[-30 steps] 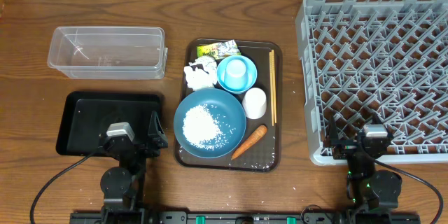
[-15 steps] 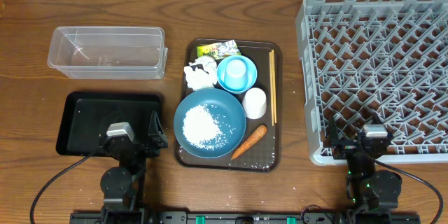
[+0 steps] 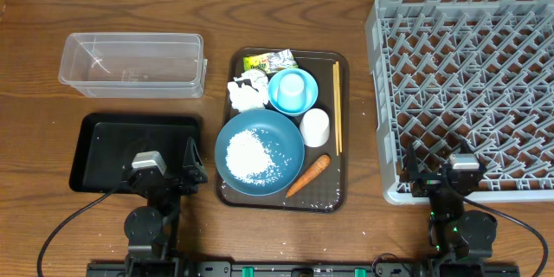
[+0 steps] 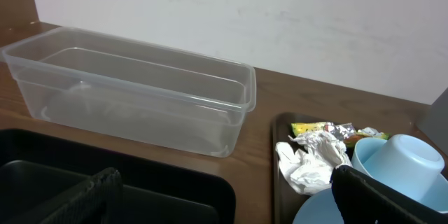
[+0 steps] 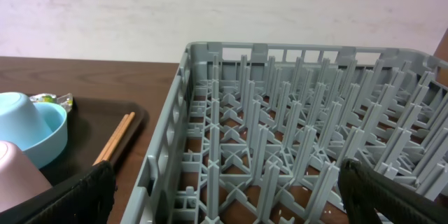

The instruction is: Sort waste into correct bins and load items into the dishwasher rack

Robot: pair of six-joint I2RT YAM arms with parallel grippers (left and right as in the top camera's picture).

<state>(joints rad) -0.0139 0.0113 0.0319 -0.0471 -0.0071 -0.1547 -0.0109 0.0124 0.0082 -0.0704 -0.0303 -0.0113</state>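
On the brown serving tray [image 3: 325,192] sit a large dark blue bowl [image 3: 286,143] holding white rice [image 3: 251,153], an orange carrot [image 3: 308,175], a crumpled tissue [image 3: 246,93], a yellow-green wrapper [image 3: 267,61], a light blue cup [image 3: 293,89] inside a small light blue bowl [image 3: 279,99], a white cup [image 3: 315,127] and chopsticks [image 3: 337,108]. The clear tub [image 3: 132,63] and black tray [image 3: 108,143] lie left. The grey rack [image 3: 467,78] stands right. My left gripper [image 3: 163,171] is open and empty over the black tray's front. My right gripper [image 3: 456,179] is open and empty at the rack's front edge.
In the left wrist view the tub [image 4: 140,91], tissue [image 4: 311,164] and cup [image 4: 402,164] lie ahead. In the right wrist view the rack [image 5: 294,133] fills the front, with the chopsticks [image 5: 115,138] to the left. A white wall runs along the table's far edge.
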